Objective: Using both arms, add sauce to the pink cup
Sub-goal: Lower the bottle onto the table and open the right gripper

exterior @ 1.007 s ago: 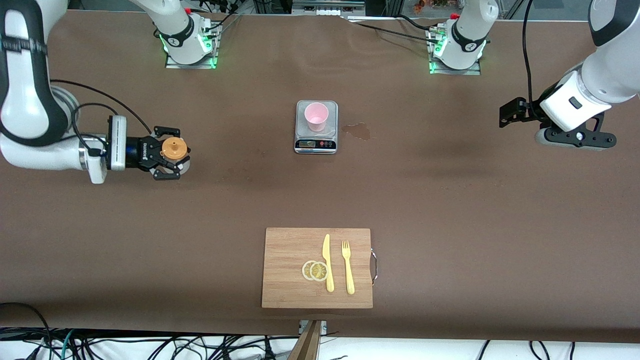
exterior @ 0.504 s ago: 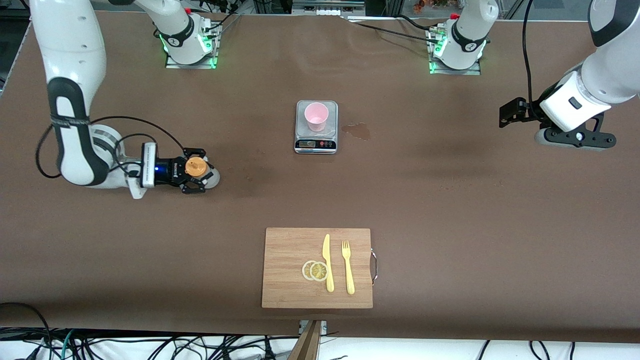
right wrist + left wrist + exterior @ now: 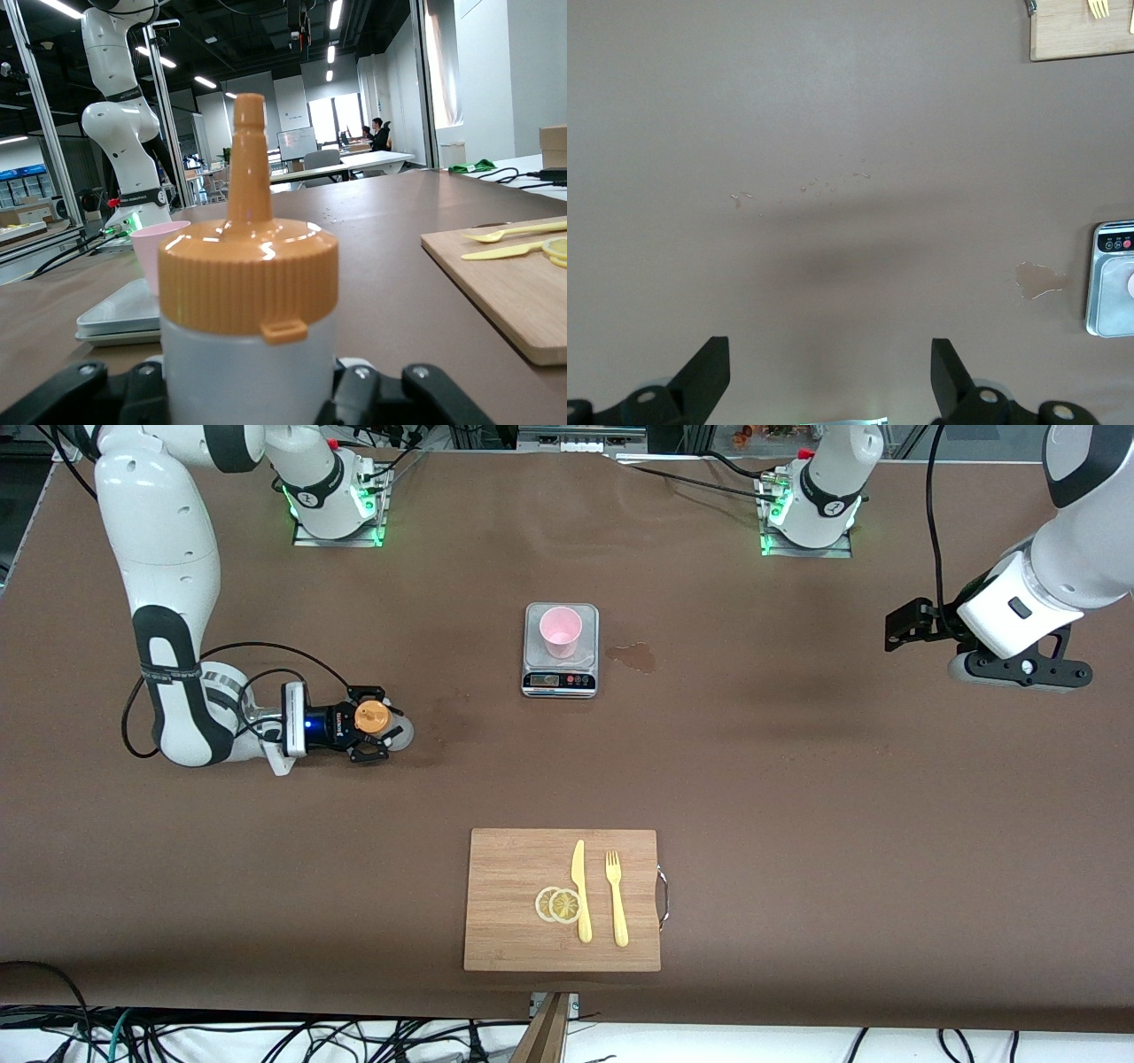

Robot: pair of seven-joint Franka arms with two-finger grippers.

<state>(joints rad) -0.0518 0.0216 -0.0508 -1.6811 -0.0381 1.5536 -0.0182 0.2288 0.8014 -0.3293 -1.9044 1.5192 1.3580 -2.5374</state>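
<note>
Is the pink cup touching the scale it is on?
Touching. The front view shows the pink cup standing on the platform of the scale; the right wrist view shows its base meeting the platform, with no gap.

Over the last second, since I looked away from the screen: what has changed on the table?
The right gripper carried the sauce bottle toward the middle of the table and nearer the front camera, lowering it; its fingers are still around the bottle, and whether they have begun to loosen cannot be told. The left gripper stayed open, waiting over the left arm's end. The pink cup on the scale and the cutting board did not move.
</note>
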